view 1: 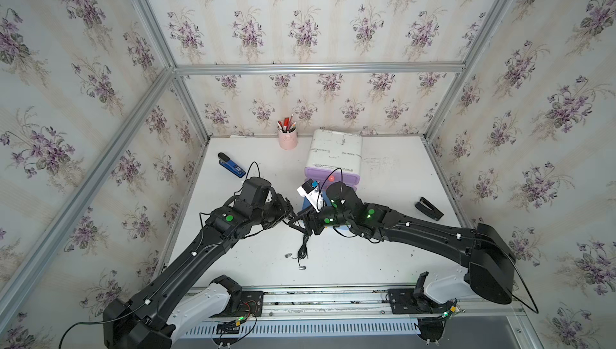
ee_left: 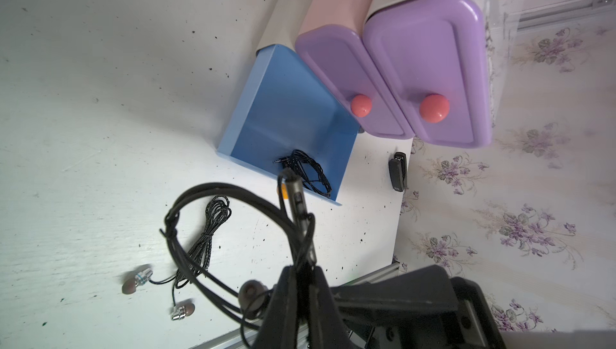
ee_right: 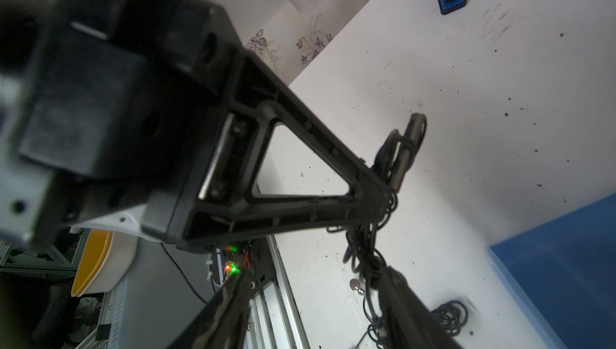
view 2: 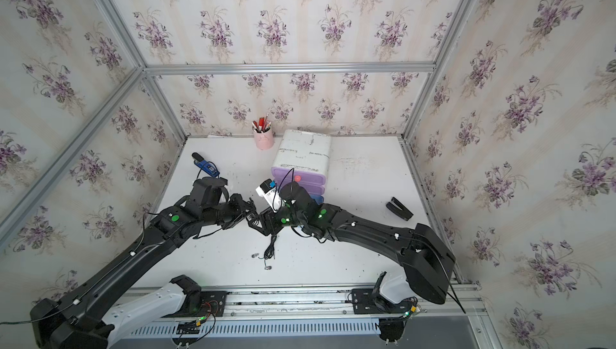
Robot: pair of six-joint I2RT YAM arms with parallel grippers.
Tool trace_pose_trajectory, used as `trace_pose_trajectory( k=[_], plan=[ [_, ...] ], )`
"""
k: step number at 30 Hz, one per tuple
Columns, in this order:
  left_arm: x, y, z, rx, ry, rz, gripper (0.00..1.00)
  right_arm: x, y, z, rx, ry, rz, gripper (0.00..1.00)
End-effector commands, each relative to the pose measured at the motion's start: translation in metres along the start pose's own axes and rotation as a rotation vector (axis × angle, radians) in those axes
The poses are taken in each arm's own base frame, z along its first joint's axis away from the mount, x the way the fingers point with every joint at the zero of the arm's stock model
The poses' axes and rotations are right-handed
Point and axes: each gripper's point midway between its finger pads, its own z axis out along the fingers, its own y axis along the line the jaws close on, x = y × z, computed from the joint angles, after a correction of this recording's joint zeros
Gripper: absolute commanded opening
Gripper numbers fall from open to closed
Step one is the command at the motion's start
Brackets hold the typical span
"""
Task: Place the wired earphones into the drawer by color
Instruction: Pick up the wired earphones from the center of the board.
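Note:
The left gripper (ee_left: 303, 274) is shut on a black wired earphones bundle (ee_left: 233, 204), whose loops and remote stick out past the jaws. The right gripper (ee_right: 310, 297) is open just beside it, with one finger (ee_right: 403, 297) against the hanging cable (ee_right: 363, 257). In both top views the two grippers meet in front of the drawer unit (view 1: 333, 154) (view 2: 305, 150). Its blue bottom drawer (ee_left: 290, 107) is pulled out and holds a black braided cable (ee_left: 306, 170). Another black braided set (ee_left: 206, 237) (view 1: 302, 250) with silver earbuds lies on the table. The two purple drawers (ee_left: 430, 74) are shut.
A pink pen cup (view 1: 287, 137) stands at the back, left of the drawer unit. A blue stapler (view 1: 231, 165) lies at the back left and a black stapler (view 1: 429, 209) at the right. The right arm covers most of the open blue drawer from above.

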Motion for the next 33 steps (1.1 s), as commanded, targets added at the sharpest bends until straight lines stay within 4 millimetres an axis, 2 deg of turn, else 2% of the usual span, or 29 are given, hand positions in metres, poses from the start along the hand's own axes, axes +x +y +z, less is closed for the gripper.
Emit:
trace_pose_trajectory(
  k=[1, 12, 20, 26, 33],
  plan=[
    [-0.004, -0.002, 0.0, 0.003, -0.025, -0.007, 0.12, -0.001, -0.004, 0.002, 0.022, -0.002, -0.016, 0.61],
    [0.001, -0.005, -0.003, 0.015, -0.019, 0.006, 0.12, -0.004, -0.02, 0.004, 0.087, -0.005, -0.004, 0.48],
    [0.002, -0.005, -0.005, 0.019, -0.021, 0.01, 0.13, -0.005, -0.031, 0.004, 0.113, -0.006, 0.017, 0.34],
    [0.003, -0.007, -0.005, 0.025, -0.02, 0.012, 0.13, -0.006, -0.032, 0.006, 0.106, -0.007, 0.019, 0.26],
    [0.004, -0.005, -0.003, 0.023, -0.019, 0.009, 0.13, -0.007, -0.023, 0.009, 0.048, -0.006, 0.021, 0.23]
  ],
)
